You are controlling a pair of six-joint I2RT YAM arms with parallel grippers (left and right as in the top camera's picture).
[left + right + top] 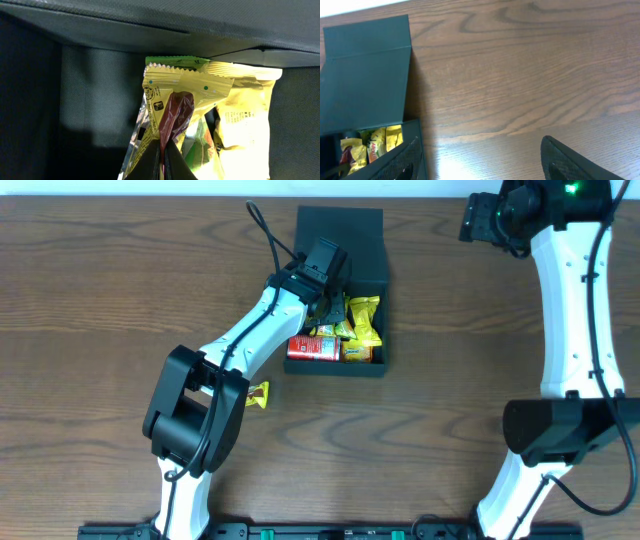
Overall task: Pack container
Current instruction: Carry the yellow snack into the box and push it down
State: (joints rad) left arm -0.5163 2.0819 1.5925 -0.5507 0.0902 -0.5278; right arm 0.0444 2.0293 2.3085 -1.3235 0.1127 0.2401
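The dark teal container [372, 272] stands open at the table's far middle, its lid [340, 225] folded back. Inside lie yellow snack packets [363, 320] and a red can [312, 347]. My left gripper [326, 308] reaches into the box. In the left wrist view it [162, 152] is shut on a yellow packet with a maroon patch [172, 97], held over the other packets beside the container's inner wall [90, 105]. My right gripper [472, 220] hangs at the far right, away from the box. It [480, 162] is open over bare wood, with the container [365, 75] to its left.
One yellow packet [258, 393] lies on the wooden table [450, 380], left of the box and beside my left arm's black joint. The right arm's white links run down the table's right side.
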